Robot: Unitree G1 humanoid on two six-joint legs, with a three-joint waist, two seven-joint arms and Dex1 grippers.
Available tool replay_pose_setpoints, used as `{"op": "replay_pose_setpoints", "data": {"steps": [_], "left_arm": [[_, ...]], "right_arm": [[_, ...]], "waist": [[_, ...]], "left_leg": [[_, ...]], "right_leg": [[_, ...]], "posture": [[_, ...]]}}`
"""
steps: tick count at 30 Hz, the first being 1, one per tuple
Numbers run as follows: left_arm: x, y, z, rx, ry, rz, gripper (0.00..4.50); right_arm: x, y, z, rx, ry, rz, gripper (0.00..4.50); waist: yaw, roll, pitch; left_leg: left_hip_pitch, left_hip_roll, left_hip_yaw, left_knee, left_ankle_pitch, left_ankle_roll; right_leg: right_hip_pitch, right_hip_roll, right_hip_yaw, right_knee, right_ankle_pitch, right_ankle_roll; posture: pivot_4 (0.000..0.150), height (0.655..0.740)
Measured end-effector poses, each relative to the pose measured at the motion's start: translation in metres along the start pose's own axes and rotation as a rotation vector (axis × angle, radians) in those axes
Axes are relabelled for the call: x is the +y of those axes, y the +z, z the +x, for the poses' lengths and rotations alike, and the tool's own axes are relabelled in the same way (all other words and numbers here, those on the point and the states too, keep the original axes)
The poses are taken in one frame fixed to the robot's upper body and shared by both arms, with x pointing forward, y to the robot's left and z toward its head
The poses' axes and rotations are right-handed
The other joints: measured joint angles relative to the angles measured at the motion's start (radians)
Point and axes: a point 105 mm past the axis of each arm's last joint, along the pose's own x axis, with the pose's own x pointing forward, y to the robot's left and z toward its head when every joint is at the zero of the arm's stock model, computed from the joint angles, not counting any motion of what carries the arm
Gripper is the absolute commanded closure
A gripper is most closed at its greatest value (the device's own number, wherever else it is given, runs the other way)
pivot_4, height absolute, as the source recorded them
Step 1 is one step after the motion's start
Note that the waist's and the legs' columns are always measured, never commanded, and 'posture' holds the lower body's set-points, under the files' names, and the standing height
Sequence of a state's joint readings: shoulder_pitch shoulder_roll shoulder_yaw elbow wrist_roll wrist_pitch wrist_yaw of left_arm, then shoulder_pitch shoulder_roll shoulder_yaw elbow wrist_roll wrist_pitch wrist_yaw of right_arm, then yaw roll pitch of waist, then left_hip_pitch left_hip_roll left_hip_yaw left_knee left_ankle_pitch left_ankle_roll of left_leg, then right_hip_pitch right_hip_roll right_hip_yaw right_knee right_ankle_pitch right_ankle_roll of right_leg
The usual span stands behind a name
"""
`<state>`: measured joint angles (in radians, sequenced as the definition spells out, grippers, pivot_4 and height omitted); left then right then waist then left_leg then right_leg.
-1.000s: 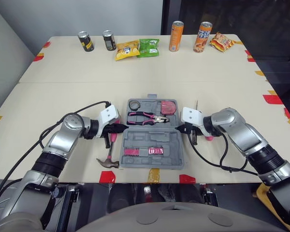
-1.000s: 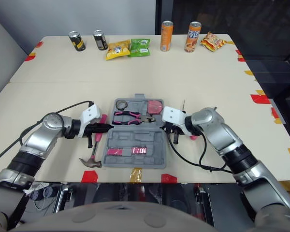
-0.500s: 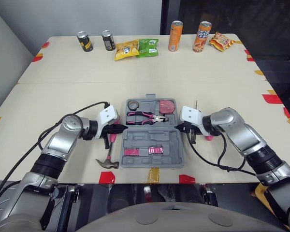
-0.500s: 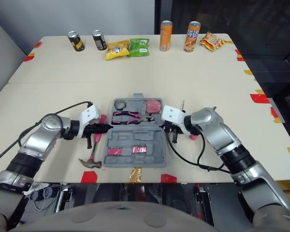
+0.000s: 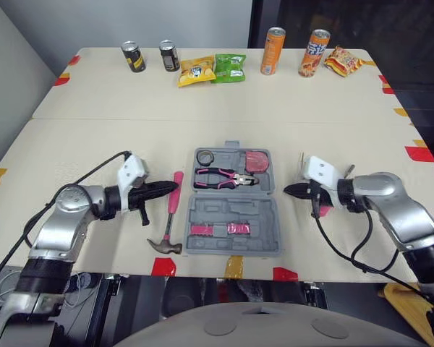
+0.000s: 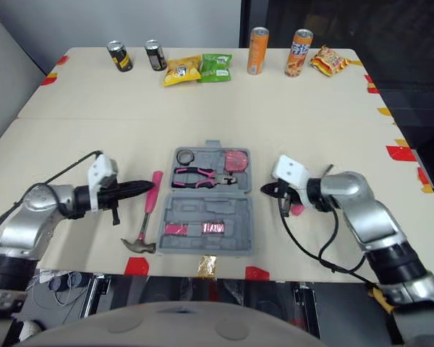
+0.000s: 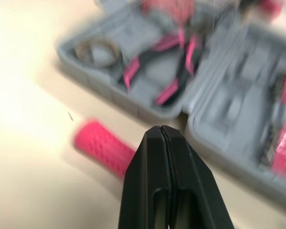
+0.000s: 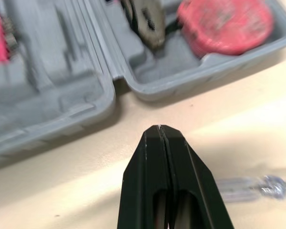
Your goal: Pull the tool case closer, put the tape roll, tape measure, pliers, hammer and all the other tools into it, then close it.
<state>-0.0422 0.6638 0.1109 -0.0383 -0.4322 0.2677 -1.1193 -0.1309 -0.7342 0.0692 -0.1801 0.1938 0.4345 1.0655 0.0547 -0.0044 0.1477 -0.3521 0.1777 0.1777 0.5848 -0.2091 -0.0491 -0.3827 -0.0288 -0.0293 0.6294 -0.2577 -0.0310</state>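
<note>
The tool case (image 5: 267, 217) lay open near the counter's (image 5: 94, 137) front edge, within easy reach for loading. At its 9 o'clock the hammer (image 5: 172, 217) lay outside. My left hand (image 5: 168, 188), pressed shut and empty, pointed at its pink handle, probably my next pick. My right hand (image 5: 289, 191), likewise closed on nothing, hovered at 3 o'clock beside a screwdriver (image 8: 250, 185). The case's far half held the tape roll (image 5: 205, 157), pliers (image 5: 223, 176) and tape measure (image 5: 257, 160).

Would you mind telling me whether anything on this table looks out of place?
The hammer lies on the table left of the open tool case, and a screwdriver lies right of it, partly hidden; both belong inside.
</note>
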Motion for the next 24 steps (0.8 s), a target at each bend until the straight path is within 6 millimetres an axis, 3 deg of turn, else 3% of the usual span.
{"op": "replay_pose_setpoints", "data": {"steps": [3, 7, 11, 15, 20, 24], "left_arm": [[-0.009, 0.009, -0.019, -0.128, 0.038, -0.078, 4.50], [-0.016, 0.005, -0.041, -0.167, 0.089, -0.139, 2.96], [-0.023, -0.014, -0.073, -0.151, 0.184, -0.218, 1.55], [-0.028, -0.026, -0.097, -0.157, 0.245, -0.248, 0.12], [-0.034, -0.053, -0.123, -0.127, 0.321, -0.314, 0.02], [-0.033, -0.064, -0.131, -0.110, 0.348, -0.323, 0.02]], "right_arm": [[0.004, 0.011, -0.020, -0.194, -0.061, 0.073, 4.44], [0.019, 0.006, -0.045, -0.301, -0.082, 0.124, 2.96], [0.041, -0.024, -0.079, -0.292, -0.137, 0.214, 1.60], [0.047, -0.038, -0.107, -0.266, -0.237, 0.223, 0.19], [0.054, -0.066, -0.127, -0.231, -0.332, 0.290, 0.03], [0.054, -0.076, -0.132, -0.230, -0.367, 0.304, 0.03]], "waist": [[-0.003, 0.000, 0.000], [0.003, 0.000, 0.001], [0.011, -0.001, 0.001], [0.012, -0.002, 0.002], [0.012, -0.002, 0.002], [0.014, -0.002, 0.002]], "left_leg": [[0.000, 0.000, 0.001, -0.003, 0.000, 0.000], [0.001, 0.000, 0.000, -0.004, 0.000, 0.000], [0.001, 0.000, 0.000, -0.005, 0.000, 0.000], [0.002, 0.000, 0.000, -0.006, -0.002, -0.002], [0.002, 0.000, 0.000, -0.010, -0.002, -0.002], [0.002, -0.001, 0.000, -0.010, -0.001, -0.001]], "right_leg": [[0.000, 0.000, 0.000, -0.001, -0.001, -0.001], [0.000, 0.000, -0.001, -0.002, -0.001, 0.000], [0.001, 0.000, -0.001, -0.006, -0.002, 0.001], [0.002, 0.000, 0.000, -0.008, -0.002, 0.003], [0.002, 0.001, 0.000, -0.012, -0.002, 0.004], [0.003, 0.000, 0.000, -0.013, -0.002, 0.005]], "posture": [[0.150, 0.7400], [0.150, 0.7400], [0.150, 0.7400], [0.150, 0.7400], [0.150, 0.7400], [0.150, 0.7400]]}}
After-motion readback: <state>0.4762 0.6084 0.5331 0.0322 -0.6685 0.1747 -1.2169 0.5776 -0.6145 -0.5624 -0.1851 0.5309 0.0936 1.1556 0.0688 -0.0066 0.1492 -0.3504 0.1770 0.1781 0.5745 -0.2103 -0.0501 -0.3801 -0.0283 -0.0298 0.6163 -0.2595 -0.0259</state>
